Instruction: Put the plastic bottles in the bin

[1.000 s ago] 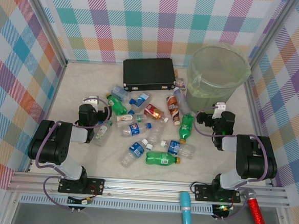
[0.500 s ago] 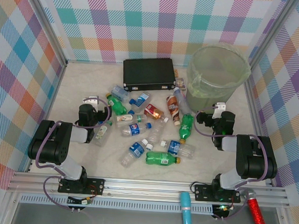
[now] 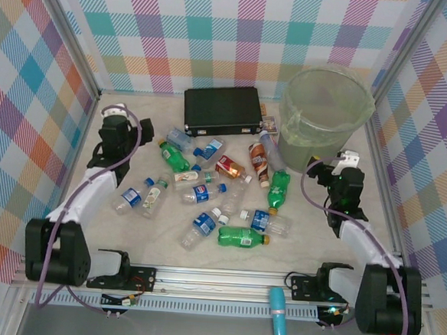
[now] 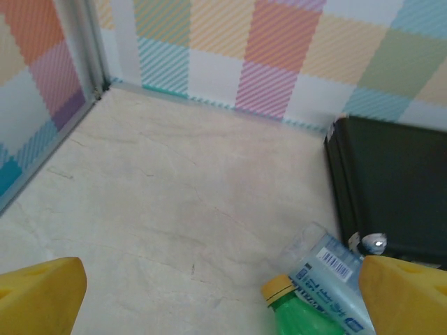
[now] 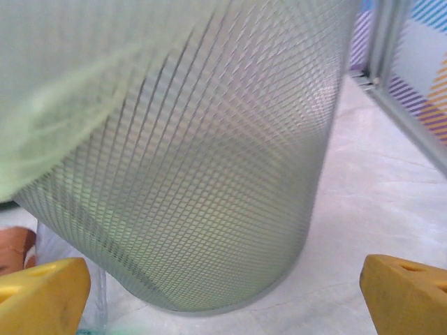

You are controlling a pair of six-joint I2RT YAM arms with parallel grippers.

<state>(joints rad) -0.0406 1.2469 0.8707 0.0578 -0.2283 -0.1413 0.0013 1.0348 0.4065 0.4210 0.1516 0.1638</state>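
- So far nothing's binned: the plastic bottles (image 3: pixel 203 194) lie scattered short of the bin (image 3: pixel 322 132).
- My left gripper (image 4: pixel 222 296) and right gripper (image 5: pixel 223 293) gape wide, empty.

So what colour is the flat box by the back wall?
The box is black. You see it best in the top view.

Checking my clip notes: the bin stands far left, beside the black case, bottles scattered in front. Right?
No. The top external view shows the bin at the far right, not left. The rest holds: it is beside the black case, with the plastic bottles scattered in front.
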